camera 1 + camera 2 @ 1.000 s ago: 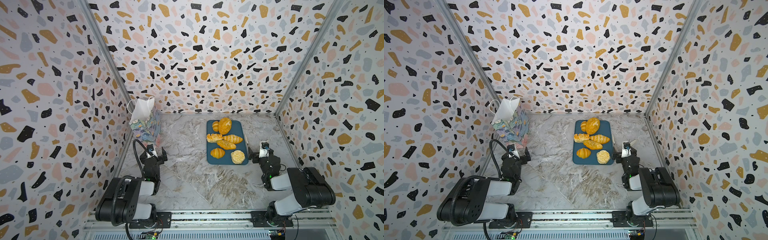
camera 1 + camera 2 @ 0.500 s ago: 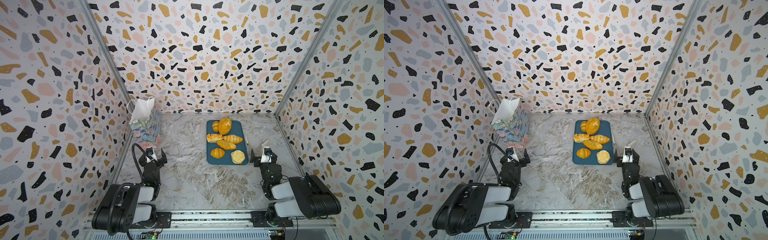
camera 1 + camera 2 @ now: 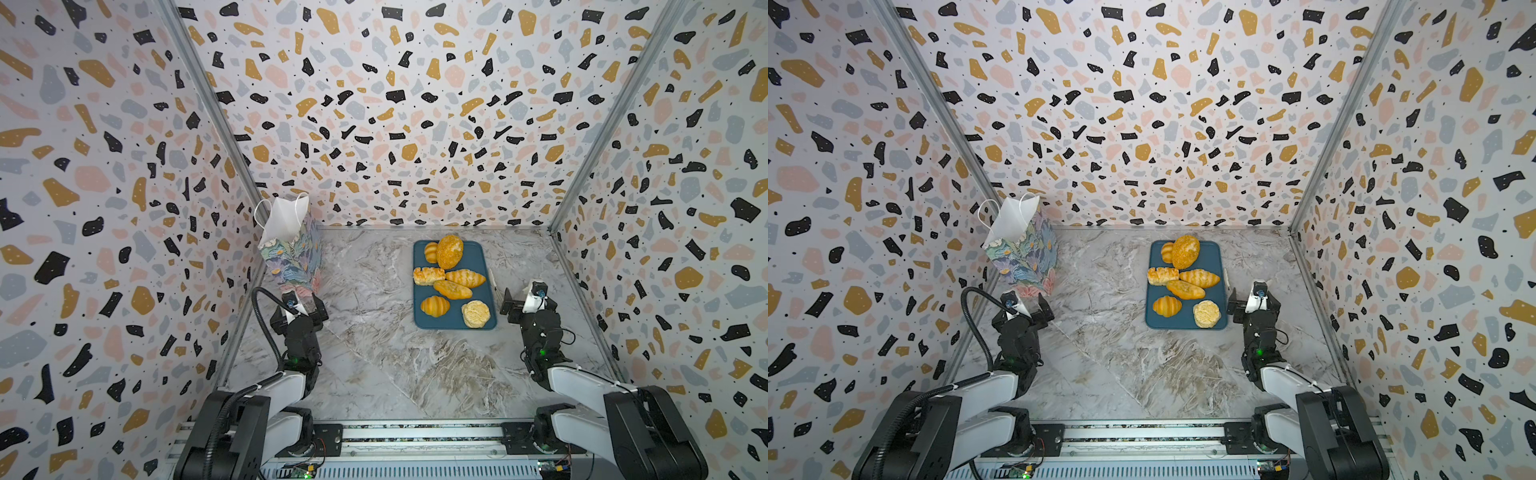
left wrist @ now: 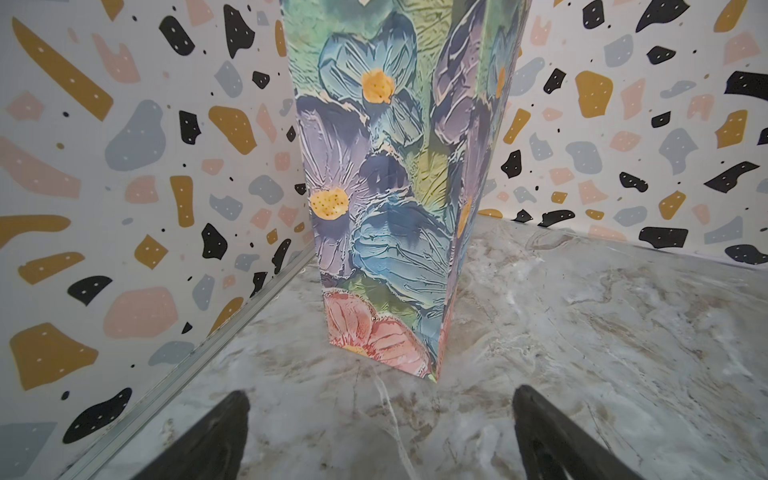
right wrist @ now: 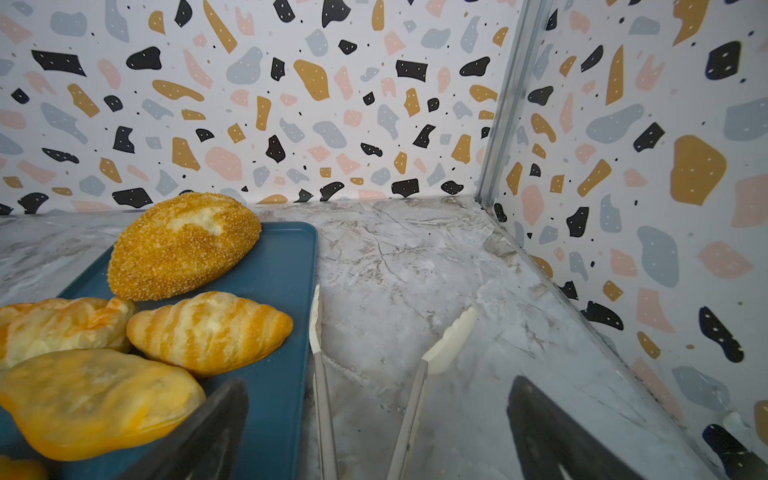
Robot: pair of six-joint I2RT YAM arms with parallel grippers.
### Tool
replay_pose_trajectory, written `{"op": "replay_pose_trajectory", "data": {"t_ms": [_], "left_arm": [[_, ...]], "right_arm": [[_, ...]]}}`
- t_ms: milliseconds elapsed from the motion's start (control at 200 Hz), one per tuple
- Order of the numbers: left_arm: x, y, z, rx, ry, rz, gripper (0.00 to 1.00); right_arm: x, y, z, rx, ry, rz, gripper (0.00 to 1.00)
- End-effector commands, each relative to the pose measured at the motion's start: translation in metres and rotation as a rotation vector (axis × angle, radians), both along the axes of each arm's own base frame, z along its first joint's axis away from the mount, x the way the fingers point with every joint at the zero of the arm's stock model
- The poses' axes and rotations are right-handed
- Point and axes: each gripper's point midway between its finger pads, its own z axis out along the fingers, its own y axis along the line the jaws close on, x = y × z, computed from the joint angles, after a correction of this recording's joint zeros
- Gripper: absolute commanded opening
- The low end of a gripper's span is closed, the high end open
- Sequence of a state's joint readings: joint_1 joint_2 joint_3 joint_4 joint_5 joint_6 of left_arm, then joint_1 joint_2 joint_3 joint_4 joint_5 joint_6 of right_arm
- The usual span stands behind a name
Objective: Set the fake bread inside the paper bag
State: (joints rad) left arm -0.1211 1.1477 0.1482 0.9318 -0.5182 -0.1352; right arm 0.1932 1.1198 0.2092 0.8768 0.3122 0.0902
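Several golden fake breads lie on a dark-blue tray (image 3: 473, 257) right of centre in both top views, among them a big crumbed loaf (image 3: 449, 251) and a pale round bun (image 3: 476, 314). The floral paper bag (image 3: 291, 253) stands upright at the back left, its white mouth open. My left gripper (image 3: 305, 305) is open just in front of the bag's base (image 4: 390, 208), not touching it. My right gripper (image 3: 524, 302) is open beside the tray's right edge. Its wrist view shows the crumbed loaf (image 5: 183, 245), a ridged roll (image 5: 208, 330) and an oblong loaf (image 5: 91, 403) to one side.
Metal tongs with white tips (image 5: 451, 336) lie on the marble table (image 3: 374, 353) along the tray's right edge, between my right gripper's fingers. Terrazzo-patterned walls enclose the table closely on the left, back and right. The arms' mounting rail (image 3: 415, 432) runs along the front.
Both arms sank back slightly toward the rail half a second ago and their elbows have since moved further back and outward. Both grippers stayed open; bread and bag have not moved.
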Motion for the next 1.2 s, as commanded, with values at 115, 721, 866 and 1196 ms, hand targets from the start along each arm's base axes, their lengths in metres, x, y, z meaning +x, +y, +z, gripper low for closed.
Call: {"op": "replay_pose_trajectory", "data": {"t_ms": [115,721,866,1196], "left_arm": [[-0.008,0.013,0.02,-0.068,-0.048,0.098,0.99],[-0.009,0.012,0.062,-0.284,-0.052,0.142,0.99],[0.001,0.005,0.078,-0.303,0.005,0.115,0.99],[0.029,-0.024,0.135,-0.27,0.12,-0.055,0.99]], "right_arm": [[-0.002,-0.001,0.015,0.085,0.026,-0.032,0.99],[-0.015,0.003,-0.004,0.19,0.268,-0.049,0.99],[-0.013,0.007,0.0,0.174,0.302,-0.027,0.99],[-0.003,0.015,0.008,0.164,0.369,-0.002,0.99]]}}
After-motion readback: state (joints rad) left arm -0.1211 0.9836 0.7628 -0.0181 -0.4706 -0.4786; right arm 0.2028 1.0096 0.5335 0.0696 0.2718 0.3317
